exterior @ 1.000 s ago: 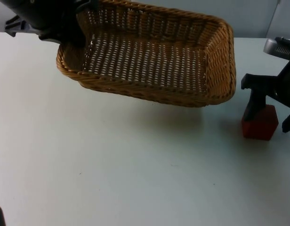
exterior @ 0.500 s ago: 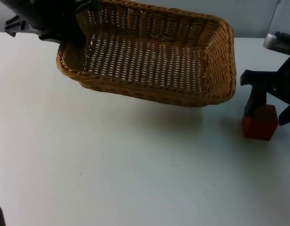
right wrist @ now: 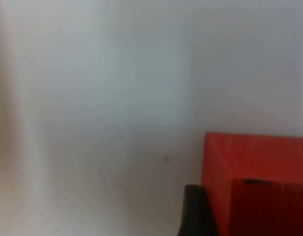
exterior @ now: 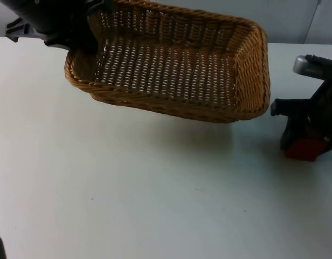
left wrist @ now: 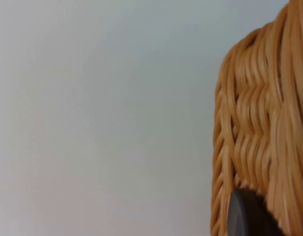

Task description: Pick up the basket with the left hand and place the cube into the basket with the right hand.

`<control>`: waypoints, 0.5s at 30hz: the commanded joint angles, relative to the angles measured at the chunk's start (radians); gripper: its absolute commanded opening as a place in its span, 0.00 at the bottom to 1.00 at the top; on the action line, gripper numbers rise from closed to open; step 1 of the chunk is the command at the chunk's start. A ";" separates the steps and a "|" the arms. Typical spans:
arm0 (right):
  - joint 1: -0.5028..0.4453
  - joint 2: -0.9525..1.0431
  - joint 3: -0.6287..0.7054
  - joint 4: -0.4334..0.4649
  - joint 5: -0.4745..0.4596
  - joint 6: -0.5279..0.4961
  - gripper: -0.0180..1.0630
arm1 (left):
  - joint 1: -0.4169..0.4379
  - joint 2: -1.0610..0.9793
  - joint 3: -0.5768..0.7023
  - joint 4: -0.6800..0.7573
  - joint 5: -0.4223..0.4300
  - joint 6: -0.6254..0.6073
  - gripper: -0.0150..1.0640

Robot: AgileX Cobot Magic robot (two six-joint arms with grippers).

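Two pincers are engaged. The left pincer (exterior: 82, 32) pinches the far-left rim of the rectangular tan wicker basket (exterior: 177, 67) and holds it tilted above the white surface (exterior: 128, 194), toward its far edge; a black fingertip (left wrist: 247, 216) lies against the woven wall (left wrist: 259, 123). The right pincer (exterior: 309, 135) stands over the small red cube (exterior: 305, 149) near the right edge of the surface, with one finger (right wrist: 196, 211) touching the cube's side (right wrist: 255, 182). The fingers straddle the cube; whether they are pressing it cannot be told.

Judged risks:
- Shallow or one-sided contact may let the cube slip or rotate on lifting.
- The basket's near-right corner hangs close to the right pincer; a direct upward path may strike the rim and shift the basket in the left pincer's hold.
- The basket tilts, so a released cube may slide to the lower wall.

Limits of view: most of the cube is covered by the right pincer. The cube rests on the surface. The second right finger is not discernible.
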 commanded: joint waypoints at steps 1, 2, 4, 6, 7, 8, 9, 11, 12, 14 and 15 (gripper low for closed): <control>-0.003 0.003 0.002 -0.006 -0.006 -0.036 0.11 | 0.001 -0.017 -0.012 -0.028 -0.011 -0.009 0.01; -0.003 0.003 0.002 -0.006 -0.006 -0.058 0.02 | 0.001 -0.017 -0.012 -0.028 -0.011 -0.009 0.01; -0.003 0.003 0.002 -0.006 -0.006 -0.068 0.02 | 0.001 -0.017 -0.012 -0.028 -0.011 -0.009 0.01; -0.003 0.003 -0.005 -0.010 0.006 -0.081 0.01 | 0.001 -0.017 -0.012 -0.028 -0.011 -0.009 0.01; -0.004 0.003 -0.021 -0.026 0.025 -0.081 0.01 | 0.001 -0.017 -0.012 -0.028 -0.011 -0.009 0.01; -0.004 0.003 -0.021 -0.026 0.025 -0.081 0.01 | 0.001 -0.017 -0.012 -0.028 -0.011 -0.009 0.01; -0.007 0.003 -0.042 -0.033 0.051 -0.081 0.01 | 0.001 -0.017 -0.012 -0.028 -0.011 -0.009 0.01; -0.019 -0.001 -0.100 -0.035 0.117 -0.078 0.01 | 0.001 -0.017 -0.012 -0.028 -0.011 -0.009 0.01; -0.029 -0.008 -0.138 -0.035 0.152 -0.079 0.01 | 0.001 -0.017 -0.012 -0.028 -0.011 -0.009 0.01; -0.036 -0.020 -0.170 -0.033 0.183 -0.079 0.01 | 0.001 -0.017 -0.012 -0.028 -0.011 -0.009 0.01; -0.043 -0.034 -0.211 -0.033 0.212 -0.079 0.01 | 0.001 -0.017 -0.012 -0.028 -0.011 -0.009 0.01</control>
